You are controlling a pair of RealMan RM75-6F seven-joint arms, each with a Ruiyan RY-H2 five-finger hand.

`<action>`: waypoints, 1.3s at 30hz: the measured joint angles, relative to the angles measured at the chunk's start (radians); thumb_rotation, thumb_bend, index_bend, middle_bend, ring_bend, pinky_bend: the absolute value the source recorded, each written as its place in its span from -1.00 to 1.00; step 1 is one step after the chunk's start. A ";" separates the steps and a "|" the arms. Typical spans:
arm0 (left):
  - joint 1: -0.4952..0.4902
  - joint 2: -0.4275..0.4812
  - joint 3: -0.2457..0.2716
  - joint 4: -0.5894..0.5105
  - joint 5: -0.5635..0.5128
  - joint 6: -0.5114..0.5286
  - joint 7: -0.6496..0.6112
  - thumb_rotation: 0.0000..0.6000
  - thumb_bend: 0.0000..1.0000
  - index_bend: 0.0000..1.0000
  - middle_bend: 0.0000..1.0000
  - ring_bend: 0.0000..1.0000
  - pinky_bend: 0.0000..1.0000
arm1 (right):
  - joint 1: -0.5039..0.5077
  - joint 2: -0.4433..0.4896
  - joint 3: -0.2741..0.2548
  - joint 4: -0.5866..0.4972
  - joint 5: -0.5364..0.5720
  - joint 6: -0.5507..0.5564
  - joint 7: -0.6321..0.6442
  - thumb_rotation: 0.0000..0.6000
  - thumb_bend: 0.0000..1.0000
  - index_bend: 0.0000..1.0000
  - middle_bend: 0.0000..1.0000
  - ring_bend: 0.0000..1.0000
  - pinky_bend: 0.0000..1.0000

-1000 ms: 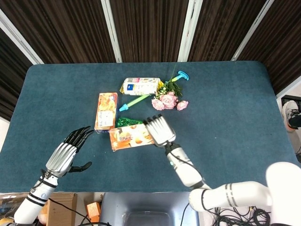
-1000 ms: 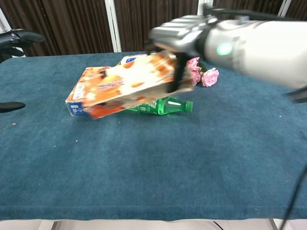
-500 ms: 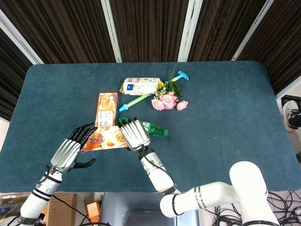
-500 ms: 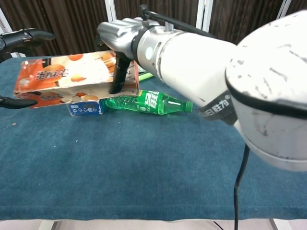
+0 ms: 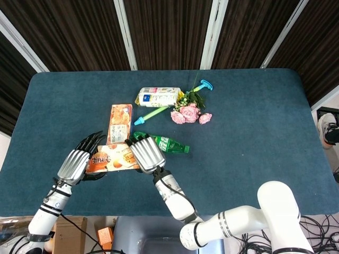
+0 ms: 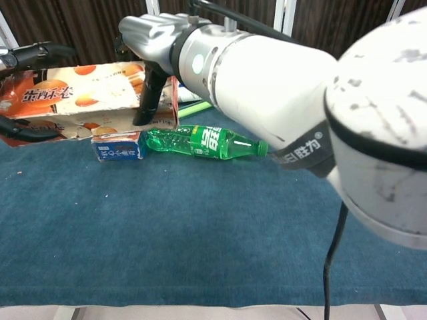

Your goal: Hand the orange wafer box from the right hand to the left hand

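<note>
The orange wafer box point(image 5: 112, 157) point(image 6: 80, 93) hangs level above the table's near left part. My right hand point(image 5: 146, 153) point(image 6: 157, 37) grips its right end, dark fingers point(image 6: 148, 97) down across the printed face. My left hand point(image 5: 74, 163) is at the box's left end. One of its fingers point(image 6: 37, 49) reaches just over the top edge and another lies along the bottom edge point(image 6: 23, 131). They bracket the end with a small gap above, and I cannot see a firm grip.
A second orange box point(image 5: 119, 123) point(image 6: 117, 145) lies flat just behind the held one. A green bottle point(image 5: 165, 142) point(image 6: 203, 142) lies to its right. Farther back are a white packet point(image 5: 158, 96), a green and turquoise stick point(image 5: 159, 111) and pink flowers point(image 5: 189, 112).
My right hand has carried the box leftward from the table's middle to my left hand. The left hand moved a little and its fingers now reach around the box's left end.
</note>
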 measured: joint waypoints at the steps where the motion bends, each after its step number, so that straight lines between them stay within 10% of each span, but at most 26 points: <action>1: 0.000 -0.004 -0.002 0.006 -0.002 0.005 -0.002 1.00 -0.57 -0.29 -0.17 -0.29 -0.18 | -0.002 0.005 -0.002 -0.004 0.001 0.002 -0.002 1.00 -0.68 0.58 0.42 0.39 0.34; 5: -0.001 -0.021 -0.004 0.032 0.012 0.023 -0.035 1.00 -0.50 0.23 0.40 0.28 0.16 | -0.011 0.023 -0.010 -0.017 -0.002 0.001 0.010 1.00 -0.68 -0.15 0.23 0.15 0.17; 7: -0.003 -0.023 -0.003 0.042 0.023 0.025 -0.056 1.00 -0.47 0.30 0.48 0.36 0.22 | -0.015 0.033 -0.012 -0.024 0.003 -0.005 0.016 1.00 -0.68 -0.80 -0.17 -0.23 -0.06; 9: -0.005 -0.023 -0.001 0.048 0.035 0.025 -0.083 1.00 -0.44 0.35 0.52 0.41 0.27 | -0.018 0.046 -0.014 -0.032 0.003 -0.012 0.023 1.00 -0.69 -1.00 -0.55 -0.60 -0.33; 13: -0.008 -0.019 0.004 0.062 0.056 0.031 -0.126 1.00 -0.42 0.42 0.58 0.48 0.36 | -0.025 0.076 -0.013 -0.067 0.026 -0.016 0.021 1.00 -0.80 -1.00 -1.00 -1.00 -0.77; 28: -0.021 -0.031 0.010 0.080 0.036 0.009 -0.165 1.00 -0.43 0.45 0.60 0.49 0.40 | -0.200 0.452 -0.111 -0.358 -0.059 0.018 0.088 1.00 -0.88 -1.00 -1.00 -1.00 -1.00; 39: -0.034 -0.149 0.057 0.321 -0.042 -0.097 -0.126 1.00 -0.45 0.30 0.48 0.32 0.20 | -0.517 0.761 -0.389 -0.342 -0.530 0.033 0.445 1.00 -0.88 -1.00 -1.00 -1.00 -1.00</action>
